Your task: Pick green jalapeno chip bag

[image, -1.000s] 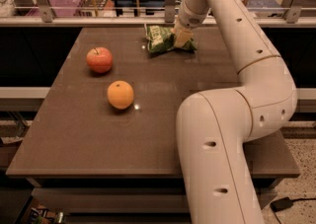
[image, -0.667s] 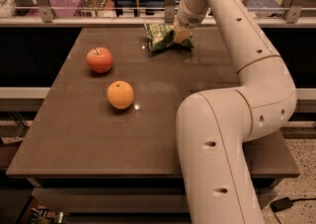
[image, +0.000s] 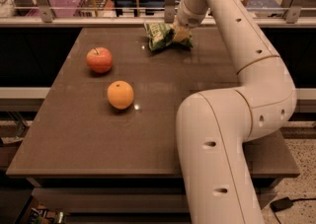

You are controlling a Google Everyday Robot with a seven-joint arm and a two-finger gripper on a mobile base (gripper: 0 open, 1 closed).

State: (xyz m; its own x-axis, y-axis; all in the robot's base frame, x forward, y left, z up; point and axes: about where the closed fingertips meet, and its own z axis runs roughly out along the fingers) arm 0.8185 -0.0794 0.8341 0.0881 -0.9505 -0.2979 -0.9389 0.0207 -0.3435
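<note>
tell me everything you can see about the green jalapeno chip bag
The green jalapeno chip bag is a small, crinkled, shiny packet that looks like foil. It is green with a pale lettering patch on its left half. It lies bunched and tilted near the far edge of the brown table, beyond the apple and the orange. The gripper is at its right end and hides that part. Whether the bag rests on the table or is slightly lifted cannot be told.
</note>
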